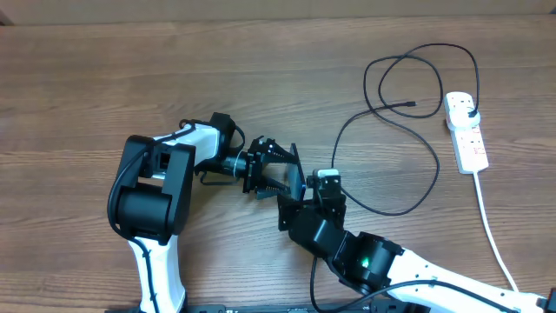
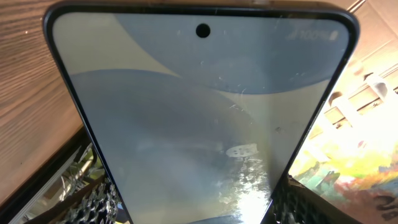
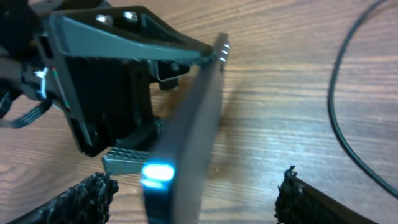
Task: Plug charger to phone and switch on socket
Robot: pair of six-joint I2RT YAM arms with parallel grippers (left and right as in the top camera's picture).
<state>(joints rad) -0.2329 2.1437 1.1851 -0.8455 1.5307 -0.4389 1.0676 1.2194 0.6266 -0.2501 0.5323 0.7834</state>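
Overhead view: we find the phone (image 1: 299,184) near the centre of the worktop (image 1: 87,69), held on edge by the left gripper (image 1: 276,169), whose jaws are clenched on its long sides. Left wrist view shows the lit blue-grey screen filling the frame. Right wrist view shows the right gripper (image 3: 193,186) with jaws released, one finger either side of the phone's near end and not gripping it. The charger (image 1: 434,165) lies looped on the worktop to the right, its connector tip (image 1: 413,106) free and well apart from the phone, its plug at the socket (image 1: 466,143).
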